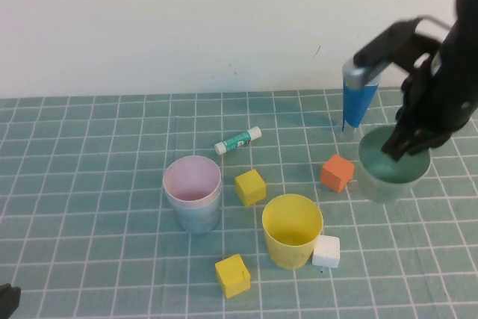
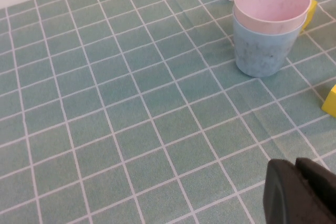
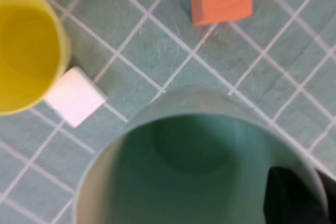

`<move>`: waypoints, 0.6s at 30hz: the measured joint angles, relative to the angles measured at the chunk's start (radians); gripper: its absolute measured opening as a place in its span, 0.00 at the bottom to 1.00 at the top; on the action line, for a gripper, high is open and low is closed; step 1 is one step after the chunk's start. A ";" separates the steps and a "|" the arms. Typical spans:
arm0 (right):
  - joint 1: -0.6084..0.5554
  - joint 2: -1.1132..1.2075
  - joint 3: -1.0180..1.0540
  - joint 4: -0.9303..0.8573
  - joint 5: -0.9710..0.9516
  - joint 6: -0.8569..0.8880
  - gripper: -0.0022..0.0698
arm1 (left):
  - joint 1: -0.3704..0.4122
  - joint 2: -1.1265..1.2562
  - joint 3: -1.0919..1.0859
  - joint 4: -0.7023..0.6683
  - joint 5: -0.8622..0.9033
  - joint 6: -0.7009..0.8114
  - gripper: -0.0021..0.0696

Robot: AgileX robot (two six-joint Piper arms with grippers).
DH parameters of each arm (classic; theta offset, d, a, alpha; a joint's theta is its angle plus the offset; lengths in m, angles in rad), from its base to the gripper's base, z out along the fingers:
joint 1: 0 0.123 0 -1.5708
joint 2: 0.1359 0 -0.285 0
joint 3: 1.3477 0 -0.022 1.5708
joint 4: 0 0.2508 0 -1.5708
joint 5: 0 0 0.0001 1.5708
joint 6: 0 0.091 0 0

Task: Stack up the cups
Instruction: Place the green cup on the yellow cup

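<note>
**Right gripper pinches the pale green cup's rim; pink cup sits nested in the blue one**

Nearest the robot, at about 7 o'clock on the table, a sliver of the left gripper [image 1: 7, 298] shows at the edge; whether its claw is apart or together cannot be told from its own dark tip [image 2: 302, 192] in the left wrist view.

Next out, around 6 o'clock, lies a yellow cube [image 1: 232, 275], with the yellow cup [image 1: 292, 229] upright just beyond it and a white cube [image 1: 326, 252] touching the cup's base on the right.

Near the centre, at about 9 o'clock from the yellow cup, the pink cup [image 1: 193, 178] sits inside the light blue cup [image 1: 196, 214]; only the pink rim stands above the blue wall. A second yellow cube [image 1: 250, 187] lies between this pair and the yellow cup.

Farther out, at 3 o'clock, the right gripper [image 1: 403, 147] is clamped on the rim of the pale green cup [image 1: 392, 173], one finger inside the cup. An orange cube [image 1: 337, 172] sits just left of that cup.

Farthest, at 12 o'clock, a green-and-white tube [image 1: 238, 140] lies on the table [image 1: 89, 184], and at 2 o'clock a dark-blue cone [image 1: 358, 98] stands behind the green cup.
</note>
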 joint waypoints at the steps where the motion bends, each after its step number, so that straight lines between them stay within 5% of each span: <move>1: 0.000 -0.022 -0.027 0.020 0.030 -0.019 0.05 | 0.000 0.000 0.000 0.000 0.000 0.000 0.03; 8: 0.021 -0.063 -0.149 0.305 0.122 -0.169 0.05 | 0.000 0.000 0.000 0.000 0.000 0.000 0.03; 18: 0.098 0.084 -0.149 0.358 0.086 -0.199 0.05 | 0.000 0.000 0.000 0.000 0.000 0.000 0.03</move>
